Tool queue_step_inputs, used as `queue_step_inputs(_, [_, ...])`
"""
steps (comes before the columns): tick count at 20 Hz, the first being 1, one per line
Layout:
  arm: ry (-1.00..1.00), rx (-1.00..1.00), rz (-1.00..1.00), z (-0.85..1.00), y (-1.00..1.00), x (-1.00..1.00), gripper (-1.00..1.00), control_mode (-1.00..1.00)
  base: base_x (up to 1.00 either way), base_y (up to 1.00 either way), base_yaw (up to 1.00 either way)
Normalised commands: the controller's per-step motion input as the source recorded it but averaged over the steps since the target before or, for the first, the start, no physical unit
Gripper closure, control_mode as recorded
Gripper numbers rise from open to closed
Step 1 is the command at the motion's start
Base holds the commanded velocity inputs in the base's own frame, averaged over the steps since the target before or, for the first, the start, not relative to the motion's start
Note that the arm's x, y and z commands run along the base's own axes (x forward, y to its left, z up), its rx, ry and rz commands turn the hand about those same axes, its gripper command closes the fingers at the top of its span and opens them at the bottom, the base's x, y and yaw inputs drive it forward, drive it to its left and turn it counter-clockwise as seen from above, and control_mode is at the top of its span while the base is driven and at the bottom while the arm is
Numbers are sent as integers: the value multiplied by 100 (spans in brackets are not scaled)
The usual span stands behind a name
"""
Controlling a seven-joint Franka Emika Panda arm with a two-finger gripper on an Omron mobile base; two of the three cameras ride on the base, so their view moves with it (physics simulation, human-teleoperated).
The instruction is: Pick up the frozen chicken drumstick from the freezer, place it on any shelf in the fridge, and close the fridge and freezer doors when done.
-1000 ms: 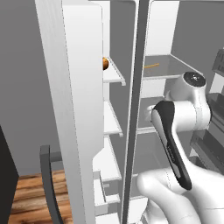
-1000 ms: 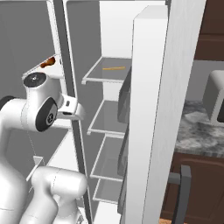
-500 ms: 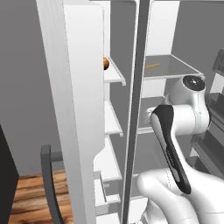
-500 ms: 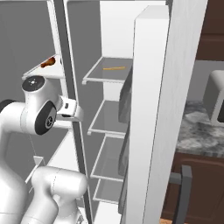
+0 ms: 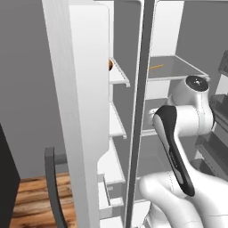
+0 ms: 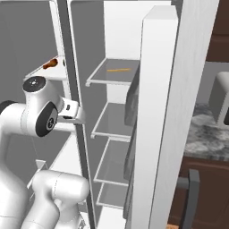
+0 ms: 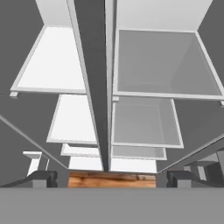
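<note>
Frozen chicken drumstick [image 6: 50, 64], a small orange-brown lump with a darker narrow end, sits on the top white shelf of the freezer [image 5: 116, 75], left of the dark centre divider [image 7: 97, 87]. I judge I'm on the approach: jaws released, empty. Next I must rise and reach left. No readable writing.

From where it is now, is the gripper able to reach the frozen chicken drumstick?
Probably yes. The drumstick lies back from the front edge of an upper freezer shelf, both doors stand open, and the open gripper faces the shelves below it, so it must rise.
</note>
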Motion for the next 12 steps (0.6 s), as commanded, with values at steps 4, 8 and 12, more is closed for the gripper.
queue_step_inputs(4, [0, 0, 0, 0, 0, 0, -100, 100, 4, 34, 0])
queue_step_inputs(8, [0, 0, 0, 0, 0, 0, -100, 100, 7, 28, 0])
queue_step_inputs(12, [0, 0, 0, 0, 0, 0, -100, 100, 14, 15, 0])
